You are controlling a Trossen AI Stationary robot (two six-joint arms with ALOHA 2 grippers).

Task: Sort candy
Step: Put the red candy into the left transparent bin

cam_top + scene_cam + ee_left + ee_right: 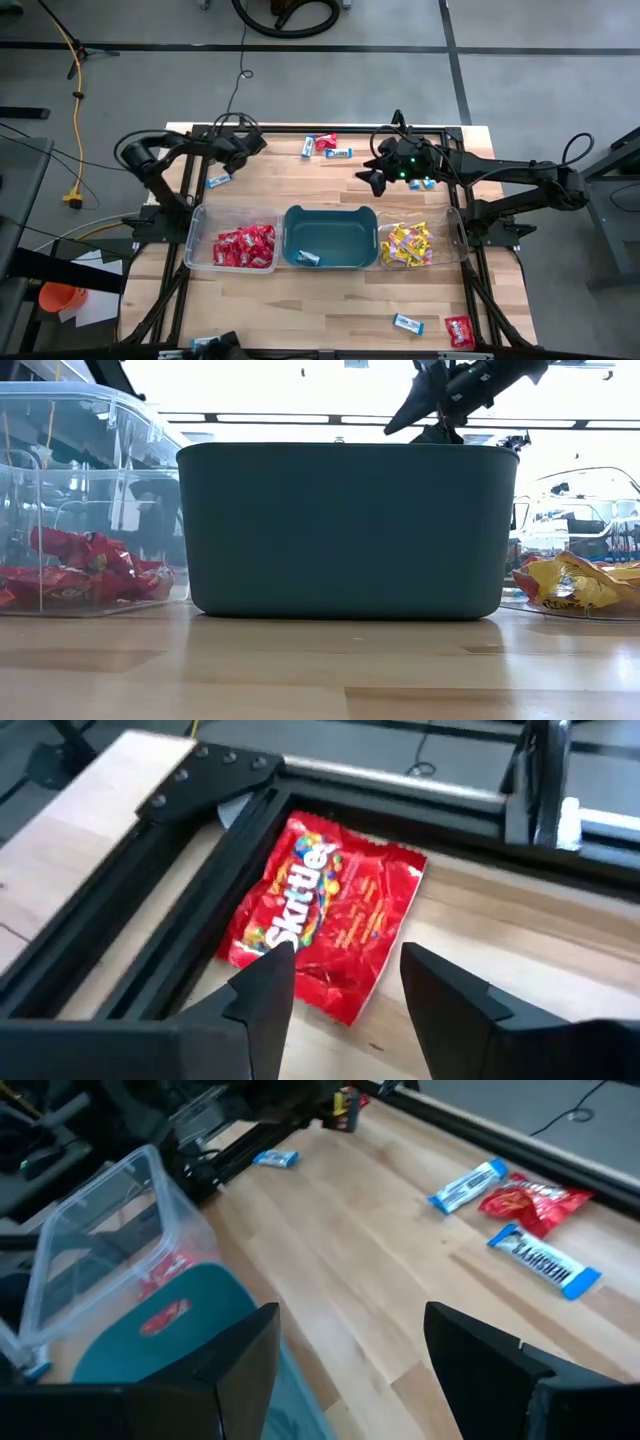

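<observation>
1. Far left of the overhead frame: the left arm reaches up toward the table's upper-left corner, and its left gripper (252,143) sits by the back rail. From up here you can't see what lies beneath it.
2. The left wrist camera fills that in: a red Skittles packet (325,915) lies flat on the wood, tucked against the black frame rail (190,910). The fingers (268,982) are partly open, one tip over the packet's near edge, nothing gripped.
3. Just below the left arm overhead, a lone blue-and-white packet (218,181) lies on the wood.
4. Lower left of centre: the clear left bin (196,224) holds a heap of red packets (243,247). The table-level view shows the same heap (85,565) through the wall.
5. Centre: the teal tub (330,218) has one blue-and-white packet (307,258) on its floor. At table height the tub's wall (345,530) hides it completely.
6. Upper centre overhead: two blue-and-white packets and a red one cluster (323,147) near the back edge. The right wrist camera sees them too (525,1205).
7. Right of centre: the right gripper (374,176) hovers above the wood, fingers (240,1355) wide apart and empty.
8. Right bin (455,225): yellow packets (407,245).
9. Lower right overhead: a blue-and-white packet (407,323) and a red one (459,331) lie loose near the front edge.
</observation>
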